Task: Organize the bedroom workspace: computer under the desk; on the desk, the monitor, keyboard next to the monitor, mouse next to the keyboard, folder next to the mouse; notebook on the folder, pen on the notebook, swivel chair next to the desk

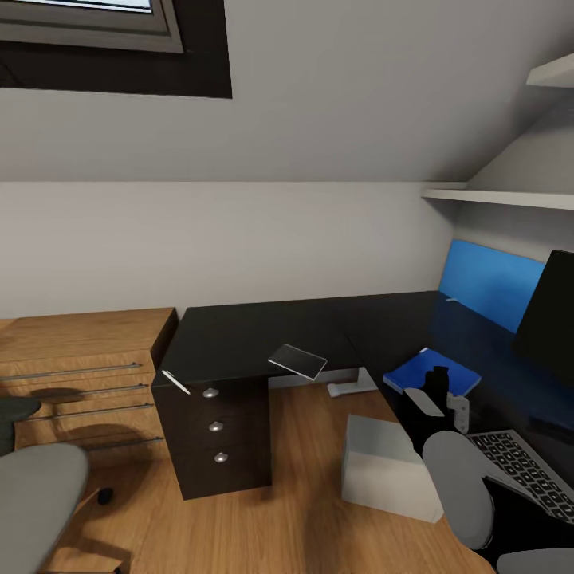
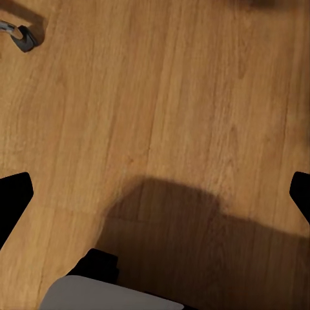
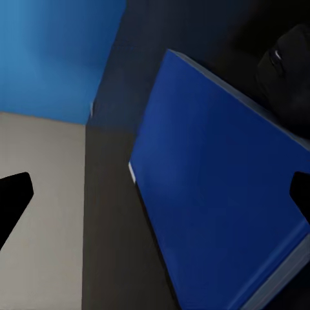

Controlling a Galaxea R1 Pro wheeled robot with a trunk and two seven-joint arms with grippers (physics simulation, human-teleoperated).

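The blue folder [image 1: 431, 373] lies flat on the black desk [image 1: 255, 339], near its inner corner. My right gripper [image 1: 438, 395] hovers just over the folder [image 3: 219, 206], open [image 3: 155, 200], its fingertips wide apart and nothing between them. A dark rounded thing [image 3: 289, 70], maybe the mouse, sits past the folder's far corner. The monitor [image 1: 550, 319] stands at the right with the keyboard [image 1: 522, 466] in front of it. The pale computer [image 1: 387, 469] rests on the floor by the desk. A grey notebook [image 1: 297, 361] and a white pen [image 1: 175, 382] lie at the desk's front edge. My left gripper [image 2: 155, 200] hangs open over the wood floor.
A light-wood cabinet [image 1: 80, 375] stands left of the desk's drawers [image 1: 215, 430]. A chrome leg with a castor [image 2: 19, 33] shows on the floor, and a small dark thing [image 1: 104, 496] lies near the cabinet. White shelves [image 1: 502, 195] hang above the blue back panel [image 1: 486, 283].
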